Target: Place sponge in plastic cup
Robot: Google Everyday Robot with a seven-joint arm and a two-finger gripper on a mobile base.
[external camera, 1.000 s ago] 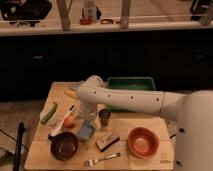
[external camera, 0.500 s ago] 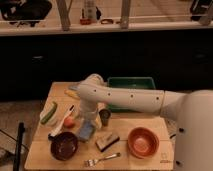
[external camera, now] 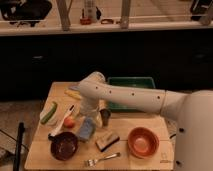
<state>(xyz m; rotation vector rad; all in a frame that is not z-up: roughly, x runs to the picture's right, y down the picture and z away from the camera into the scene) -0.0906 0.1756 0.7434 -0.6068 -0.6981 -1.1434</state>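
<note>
1 sponge (external camera: 86,129): light-blue, low at the tabletop (external camera: 42,152), just left of 1 upright plastic cup (external camera: 105,117). 1 gripper (external camera: 88,114): directly above the sponge, apparently placed for transfer cupward; clenched or released, cannot tell.

The wooden tabletop (external camera: 42,156) carries a green tray (external camera: 131,81) at the back. In front lie a light-blue sponge (external camera: 86,130), a dark cup (external camera: 105,118) upright just beside it, a tan block (external camera: 107,141), a fork (external camera: 102,159), a maroon bowl (external camera: 64,145), an orange bowl (external camera: 142,142) and a small orange fruit (external camera: 68,121). The tool (external camera: 88,118) is at the sponge's far end.
</note>
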